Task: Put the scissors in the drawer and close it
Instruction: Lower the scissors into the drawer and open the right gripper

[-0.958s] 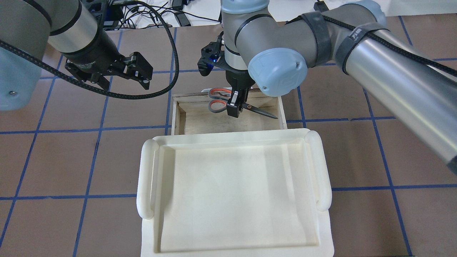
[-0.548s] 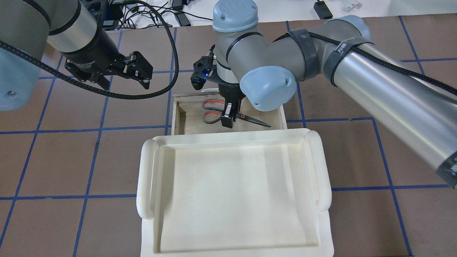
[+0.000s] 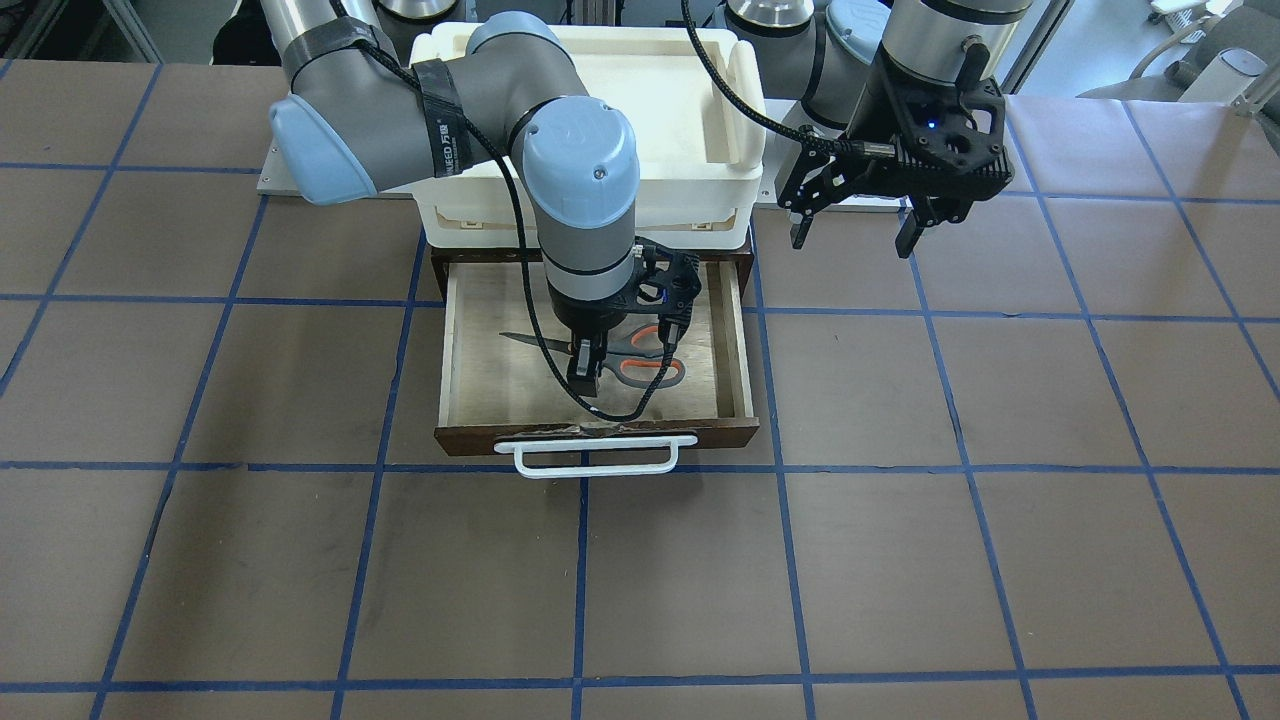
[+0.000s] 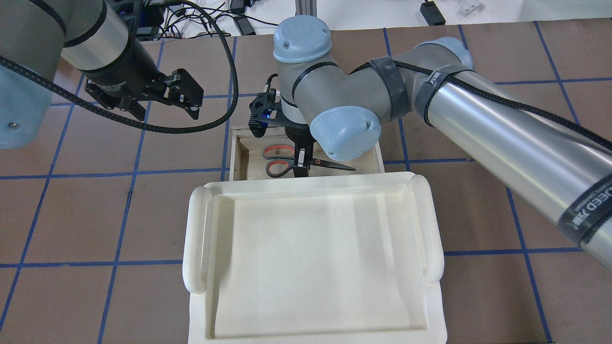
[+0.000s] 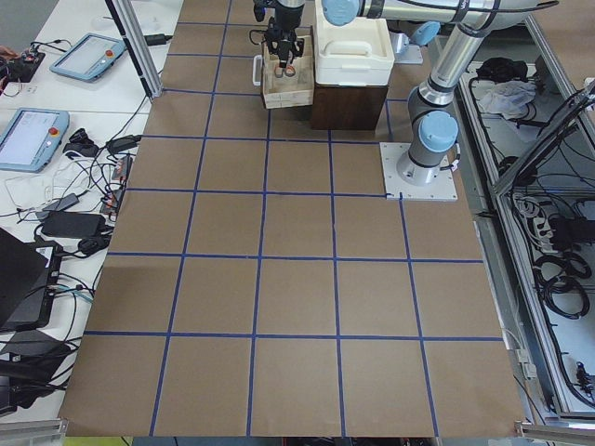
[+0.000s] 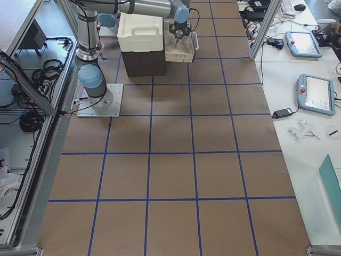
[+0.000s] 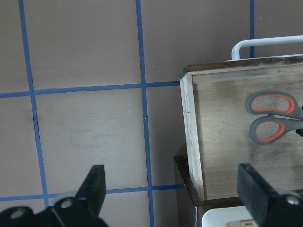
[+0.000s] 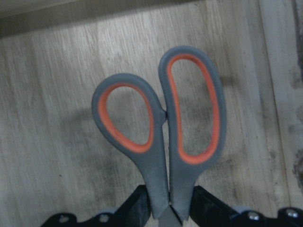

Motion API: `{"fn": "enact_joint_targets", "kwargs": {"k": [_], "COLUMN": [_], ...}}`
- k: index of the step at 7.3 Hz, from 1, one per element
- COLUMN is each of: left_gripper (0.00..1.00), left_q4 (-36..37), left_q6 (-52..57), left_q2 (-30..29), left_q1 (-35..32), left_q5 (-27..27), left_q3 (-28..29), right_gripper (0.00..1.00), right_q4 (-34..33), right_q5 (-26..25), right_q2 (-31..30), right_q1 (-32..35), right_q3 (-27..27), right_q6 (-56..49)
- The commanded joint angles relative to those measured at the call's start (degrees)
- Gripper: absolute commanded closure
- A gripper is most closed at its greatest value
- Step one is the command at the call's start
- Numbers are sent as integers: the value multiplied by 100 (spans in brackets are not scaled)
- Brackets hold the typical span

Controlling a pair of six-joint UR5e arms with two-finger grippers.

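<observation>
The scissors (image 4: 277, 160), with grey handles lined orange, are low inside the open drawer (image 4: 234, 153), blades pointing to the overhead view's right. My right gripper (image 4: 301, 170) is shut on them just behind the loops. The right wrist view shows the scissors (image 8: 161, 118) over the drawer's pale plywood floor (image 8: 57, 118) with a faint shadow beneath. I cannot tell if they touch it. In the front view the scissors (image 3: 650, 370) lie behind the drawer's dark front (image 3: 480, 437) and white handle (image 3: 595, 455). My left gripper (image 4: 167, 107) is open and empty, above the table left of the drawer.
A white plastic tub (image 4: 198, 239) sits on top of the cabinet, over the drawer's rear part. The brown table has blue grid lines. Cables and devices lie beyond the far table edge (image 4: 201, 24).
My right gripper has brought the scissors lower and further back into the drawer, toward the tub. My left arm has not moved.
</observation>
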Motion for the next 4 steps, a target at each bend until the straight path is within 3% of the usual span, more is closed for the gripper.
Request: {"fn": "enact_joint_targets", "kwargs": {"k": [1,4], "left_gripper": [0,0], "left_q4": [-11,-2], "left_q6": [0,0], "left_q2": [-30,-56], "left_q1": [-3,-11], "left_q5": [-34,-17], "left_q3": [-8,-16], "right_gripper": [100,97], "right_q4": [-87,-96], "right_q5": [-48,-66], "right_q2": [49,120], "right_q1": [-3,-47], "right_q3": [4,13], "right_q6": [-439,-731]}}
